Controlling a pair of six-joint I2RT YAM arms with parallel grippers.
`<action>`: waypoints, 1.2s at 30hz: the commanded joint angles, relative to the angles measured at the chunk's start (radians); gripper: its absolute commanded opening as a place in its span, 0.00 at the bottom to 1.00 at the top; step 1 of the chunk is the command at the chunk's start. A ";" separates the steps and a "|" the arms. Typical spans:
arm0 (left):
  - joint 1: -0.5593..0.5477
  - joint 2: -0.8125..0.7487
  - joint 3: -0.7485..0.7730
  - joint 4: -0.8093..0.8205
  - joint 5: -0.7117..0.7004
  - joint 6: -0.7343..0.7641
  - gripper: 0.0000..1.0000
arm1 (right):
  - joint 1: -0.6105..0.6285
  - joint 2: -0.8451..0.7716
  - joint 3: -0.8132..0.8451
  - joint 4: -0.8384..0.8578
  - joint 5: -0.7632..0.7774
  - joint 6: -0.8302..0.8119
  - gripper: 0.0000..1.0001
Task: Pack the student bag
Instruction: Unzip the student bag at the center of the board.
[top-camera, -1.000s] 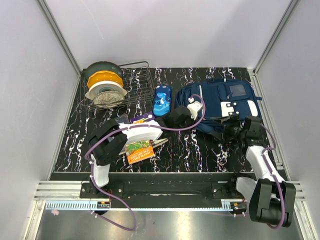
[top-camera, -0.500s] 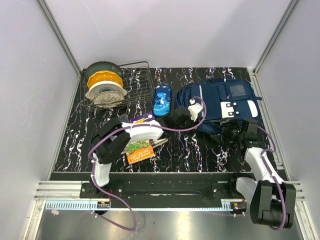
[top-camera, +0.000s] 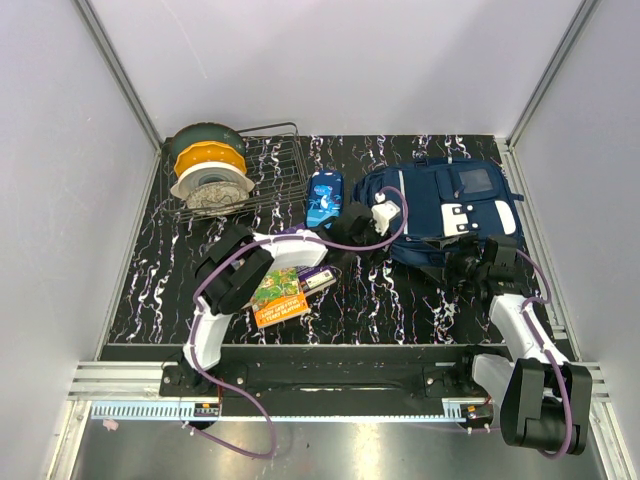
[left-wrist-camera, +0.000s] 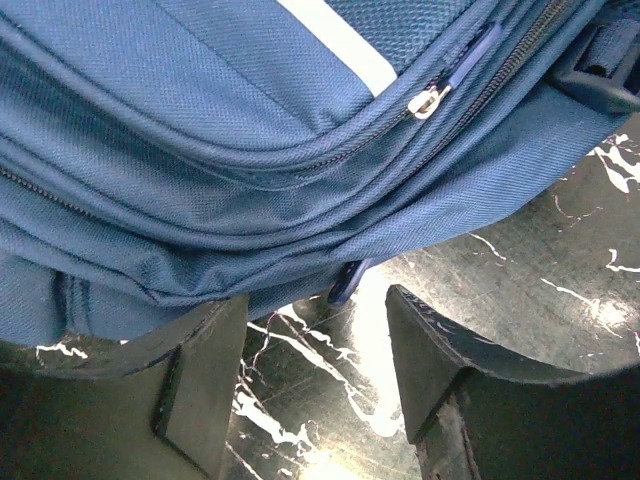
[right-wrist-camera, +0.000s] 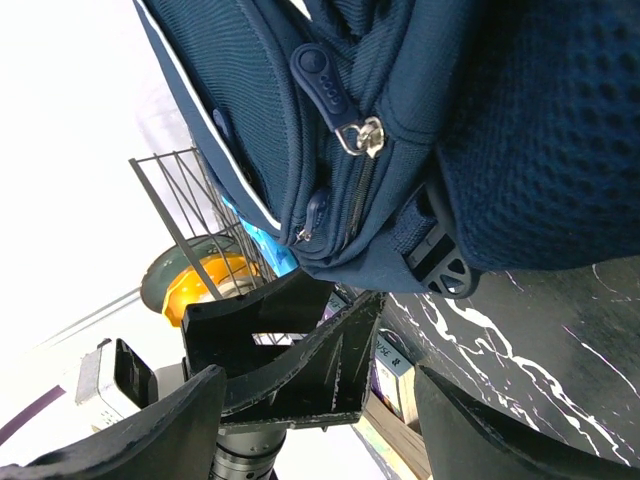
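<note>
The student bag (top-camera: 445, 205), navy with white stripes and patches, lies flat at the back right of the table. My left gripper (top-camera: 368, 243) is at its near left edge and stands open with nothing between its fingers (left-wrist-camera: 200, 385). In the left wrist view a dark blue zipper pull (left-wrist-camera: 345, 282) hangs just ahead of the left gripper (left-wrist-camera: 315, 335), and the zips on the student bag (left-wrist-camera: 200, 130) are shut. My right gripper (top-camera: 462, 265) is open at the bag's near edge. Above the right gripper (right-wrist-camera: 320, 378) are a zipper pull (right-wrist-camera: 322, 82) and a black buckle (right-wrist-camera: 440, 265).
A glossy blue pencil case (top-camera: 324, 200) lies left of the bag. A wire rack (top-camera: 268, 172) with plates and bowls stands at the back left. Booklets (top-camera: 280, 297) and a small purple box (top-camera: 316, 279) lie under the left forearm.
My left gripper has gone from shut to open at the bag's edge, and its elbow has swung towards the back. The right gripper has barely moved.
</note>
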 joint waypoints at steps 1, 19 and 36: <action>-0.006 0.020 0.059 0.040 0.090 0.042 0.61 | 0.006 0.001 0.003 0.052 -0.025 -0.007 0.80; -0.050 0.081 0.116 0.023 0.050 0.002 0.49 | 0.006 0.007 0.006 0.058 -0.025 -0.010 0.80; -0.084 0.090 0.101 0.056 -0.038 -0.054 0.00 | 0.006 -0.098 0.019 -0.165 0.133 -0.016 0.82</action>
